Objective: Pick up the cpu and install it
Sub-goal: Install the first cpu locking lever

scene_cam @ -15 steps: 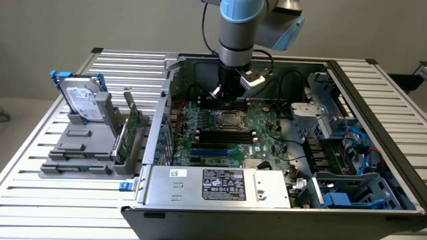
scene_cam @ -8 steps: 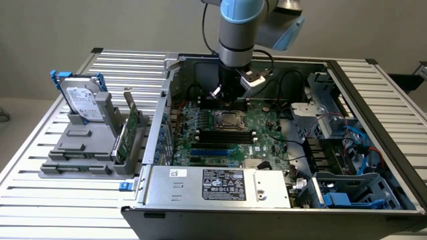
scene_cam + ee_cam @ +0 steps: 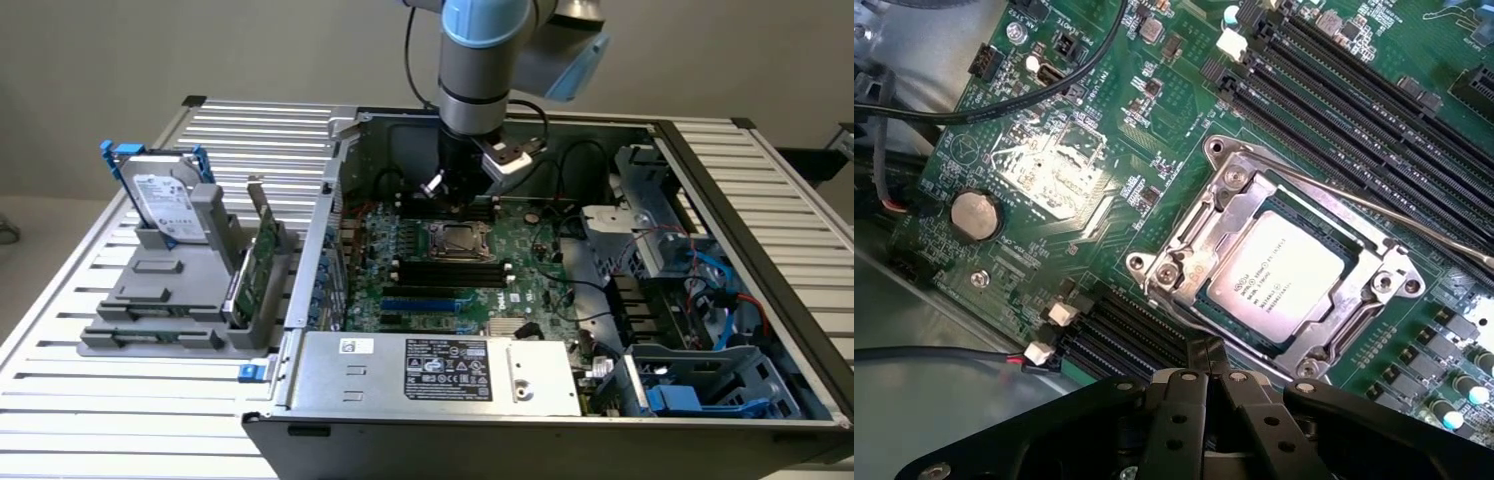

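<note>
- One robot arm is reaching down into an open computer case (image 3: 694, 160), with its single gripper (image 3: 447, 205) hanging over the green motherboard (image 3: 1104, 150).
- The jaws are pressing fully together and gripping nothing.
- One cpu (image 3: 1279, 280), square with a silvery top, is lying flat in its socket, with one metal retention frame (image 3: 1184, 245) sitting around it.
- The cpu is lying just ahead of the gripper's tip and below it, near but not touching. Being square, it is offering no long axis.
- Outside the case, at the exterior view's left, one hard drive (image 3: 167, 205) is standing upright in a grey rack (image 3: 160, 300), and one thin green card (image 3: 260, 260) is standing beside it.
</note>
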Controlling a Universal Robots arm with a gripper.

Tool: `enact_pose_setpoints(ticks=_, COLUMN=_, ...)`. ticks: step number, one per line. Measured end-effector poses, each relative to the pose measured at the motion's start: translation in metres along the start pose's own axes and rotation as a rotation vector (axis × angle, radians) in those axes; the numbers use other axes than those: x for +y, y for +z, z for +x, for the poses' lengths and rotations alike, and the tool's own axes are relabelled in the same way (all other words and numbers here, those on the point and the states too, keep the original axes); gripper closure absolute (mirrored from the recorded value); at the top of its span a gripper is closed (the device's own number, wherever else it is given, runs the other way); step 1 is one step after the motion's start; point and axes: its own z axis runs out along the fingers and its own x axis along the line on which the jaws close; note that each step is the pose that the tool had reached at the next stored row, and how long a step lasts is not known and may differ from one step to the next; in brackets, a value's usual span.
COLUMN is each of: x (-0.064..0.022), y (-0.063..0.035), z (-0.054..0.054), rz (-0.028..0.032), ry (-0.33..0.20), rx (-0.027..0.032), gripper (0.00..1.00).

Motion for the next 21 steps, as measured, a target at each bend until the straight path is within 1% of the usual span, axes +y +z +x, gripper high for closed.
enact_pose_setpoints(ticks=21, x=0.0040, y=0.0011, z=0.0058, rz=0.0000, ry=0.000, rx=-0.0001, gripper=0.89)
